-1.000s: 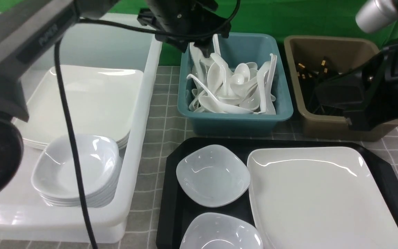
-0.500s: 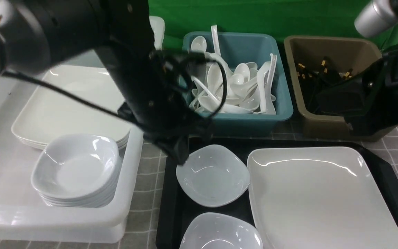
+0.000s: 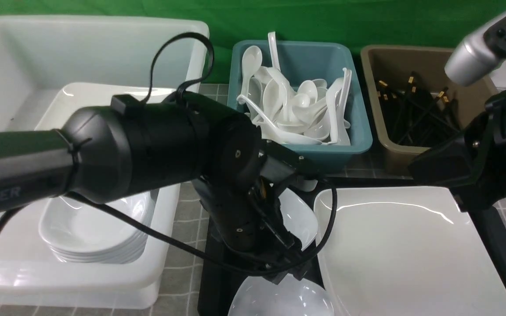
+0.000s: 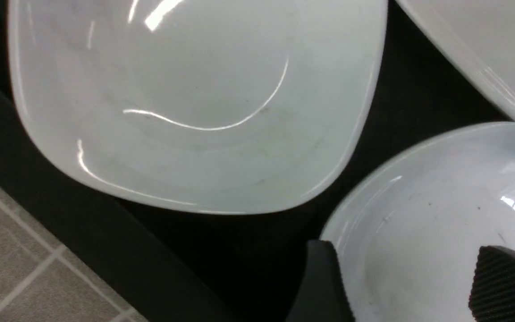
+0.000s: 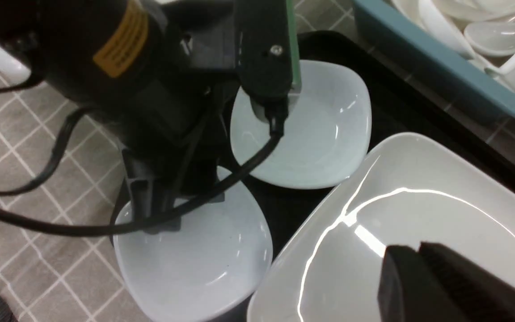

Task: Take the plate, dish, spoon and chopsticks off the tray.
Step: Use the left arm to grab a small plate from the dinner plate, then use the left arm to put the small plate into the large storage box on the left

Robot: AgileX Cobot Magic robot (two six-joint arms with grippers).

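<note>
Two small white dishes and the large white plate [image 3: 402,250] lie on the black tray [image 3: 499,245]. My left gripper [image 4: 409,286] hangs low over the near dish [image 4: 418,214], open, with one finger [image 4: 322,286] at the rim and the other [image 4: 508,286] over the bowl. In the front view the left arm hides most of the far dish [image 3: 299,215] and part of the near dish [image 3: 279,298]. My right gripper [image 5: 418,259] is shut and empty, hovering above the plate [image 5: 373,214]. No spoon or chopsticks show on the tray.
A teal tub [image 3: 358,140] behind the tray holds several white spoons. The brown tub [image 3: 384,131] holds black chopsticks. A white bin [image 3: 165,210] on the left holds stacked plates and dishes. The left arm [image 5: 150,89] spans the tray's left half.
My left arm has swung from the teal tub down to the tray and its jaws have opened over the near dish. The right arm has shifted slightly toward the plate.
</note>
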